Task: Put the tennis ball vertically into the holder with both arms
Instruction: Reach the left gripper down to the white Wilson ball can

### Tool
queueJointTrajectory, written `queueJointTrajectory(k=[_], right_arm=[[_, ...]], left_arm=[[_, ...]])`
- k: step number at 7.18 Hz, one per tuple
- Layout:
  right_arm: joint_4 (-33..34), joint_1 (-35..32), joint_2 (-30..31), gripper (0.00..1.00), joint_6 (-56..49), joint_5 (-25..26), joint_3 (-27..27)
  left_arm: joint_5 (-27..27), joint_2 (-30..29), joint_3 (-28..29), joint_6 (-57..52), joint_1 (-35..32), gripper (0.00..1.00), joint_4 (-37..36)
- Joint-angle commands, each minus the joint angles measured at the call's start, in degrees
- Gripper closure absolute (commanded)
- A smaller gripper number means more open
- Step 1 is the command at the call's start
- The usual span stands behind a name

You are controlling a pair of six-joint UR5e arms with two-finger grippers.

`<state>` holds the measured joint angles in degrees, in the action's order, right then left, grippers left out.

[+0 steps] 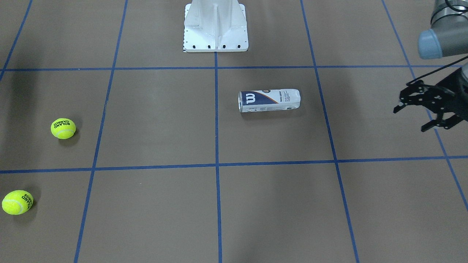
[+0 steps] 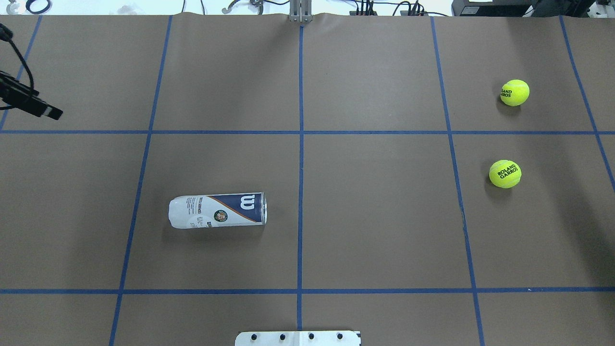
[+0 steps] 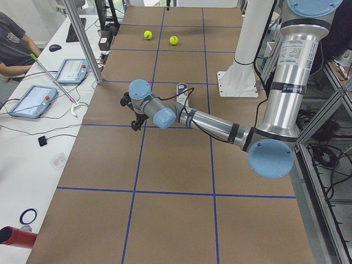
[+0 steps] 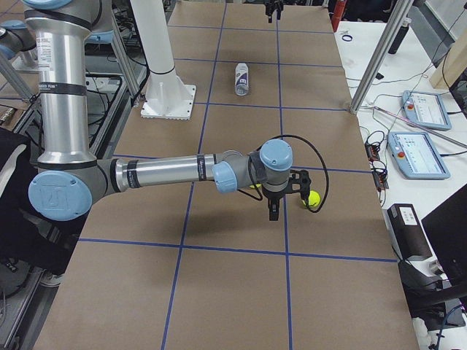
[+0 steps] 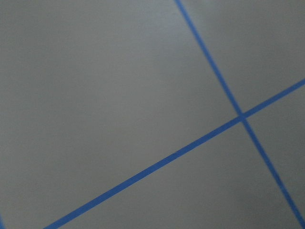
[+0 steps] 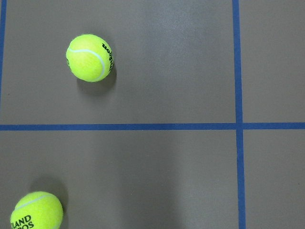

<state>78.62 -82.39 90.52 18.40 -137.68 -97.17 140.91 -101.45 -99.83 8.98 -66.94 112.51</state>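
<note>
The holder [image 1: 270, 100] lies on its side on the brown table, its open silver rim toward the table's middle; it also shows in the overhead view [image 2: 217, 210]. Two yellow tennis balls [image 2: 514, 92] [image 2: 505, 174] lie far to its right, apart from each other. My left gripper [image 1: 411, 118] hovers open and empty, well to the left of the holder. My right gripper [image 4: 281, 200] shows only in the exterior right view and at the top edge of the left view, above the table beside the balls [image 6: 89, 58] [image 6: 35, 212]; I cannot tell whether it is open or shut.
The white pedestal base [image 1: 215, 29] stands at the robot's edge of the table. Blue tape lines grid the brown surface. An aluminium post [image 4: 379, 58] and tablets [image 4: 419, 109] stand along the operators' side.
</note>
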Motion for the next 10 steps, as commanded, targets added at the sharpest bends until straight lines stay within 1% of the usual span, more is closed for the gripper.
queueJointTrajectory(k=[1, 2, 3, 4, 5, 6, 7, 8, 9, 10], right_arm=[[-0.8, 0.1, 0.7, 0.0, 0.1, 0.4, 0.4], [-0.7, 0.1, 0.7, 0.0, 0.1, 0.2, 0.6], [-0.7, 0.1, 0.8, 0.0, 0.1, 0.0, 0.6], [-0.7, 0.1, 0.9, 0.0, 0.1, -0.1, 0.6], [-0.7, 0.1, 1.2, 0.0, 0.1, -0.2, 0.5], [-0.6, 0.2, 1.3, 0.0, 0.1, -0.2, 0.6], [-0.7, 0.2, 2.3, 0.0, 0.1, -0.2, 1.0], [-0.7, 0.2, 2.6, 0.0, 0.0, -0.2, 1.0], [-0.7, 0.2, 2.6, 0.0, 0.1, -0.1, 1.6], [-0.7, 0.2, 2.7, 0.0, 0.2, -0.2, 1.7]], left_arm=[[-0.2, -9.9, -2.2, 8.6, 10.7, 0.02, 0.0], [-2.8, -11.8, -2.2, 6.3, 14.6, 0.09, 0.1], [-10.5, -15.5, -2.3, 0.1, 18.9, 0.09, 0.1], [-19.0, -16.1, -2.2, -3.7, 25.6, 0.07, 0.0], [-25.4, -17.0, -2.4, -9.3, 29.5, 0.02, -0.2], [-27.0, -19.8, -2.3, -11.5, 31.8, 0.02, -4.5], [-27.6, -24.0, -2.1, -15.0, 33.3, 0.02, -12.1], [-32.1, -26.8, -2.2, -18.9, 36.1, 0.02, -17.6], [-35.8, -27.3, -2.4, -21.8, 37.8, 0.02, -19.1], [-36.0, -27.2, -2.5, -22.0, 38.6, 0.01, -21.3]])
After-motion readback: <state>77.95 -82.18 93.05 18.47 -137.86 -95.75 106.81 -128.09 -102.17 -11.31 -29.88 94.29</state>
